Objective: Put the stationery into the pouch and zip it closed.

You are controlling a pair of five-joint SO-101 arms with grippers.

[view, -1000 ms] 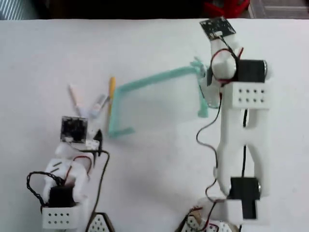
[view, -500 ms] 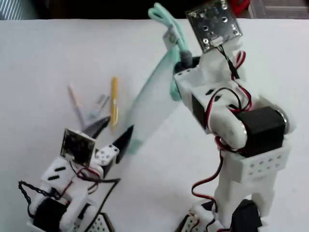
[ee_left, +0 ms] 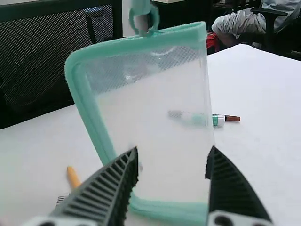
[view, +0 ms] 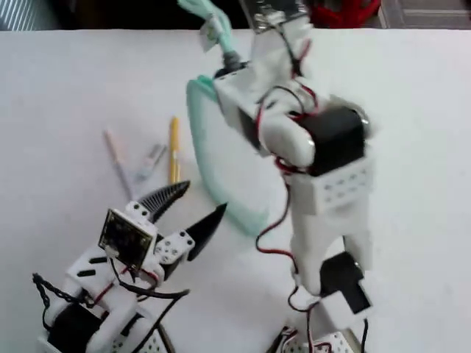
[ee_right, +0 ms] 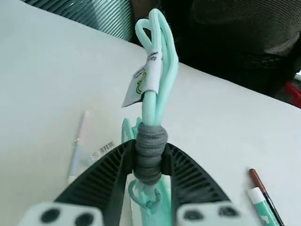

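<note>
The pouch (view: 221, 173) is translucent mesh with a mint-green border and stands on edge on the table, hanging from its green strap (view: 210, 22). My right gripper (view: 229, 65) is shut on the grey wrapped part of that strap (ee_right: 149, 153), above the pouch. My left gripper (view: 190, 207) is open at the pouch's near lower edge, and the pouch (ee_left: 150, 108) sits just beyond its fingertips (ee_left: 131, 157). A yellow pen (view: 174, 151), a pale pen (view: 116, 158) and a small grey piece (view: 151, 158) lie left of the pouch. A green-and-white marker (ee_left: 207, 119) lies behind it.
The table (view: 88, 81) is white, with open room at the far left and at the right. The right arm's white body (view: 324, 184) rises over the table's middle. Dark chairs (ee_left: 47, 56) stand past the table's far edge.
The right arm swung the pouch up and to the left by its strap, from lying flat to standing on edge. The left gripper opened and moved right toward the pouch.
</note>
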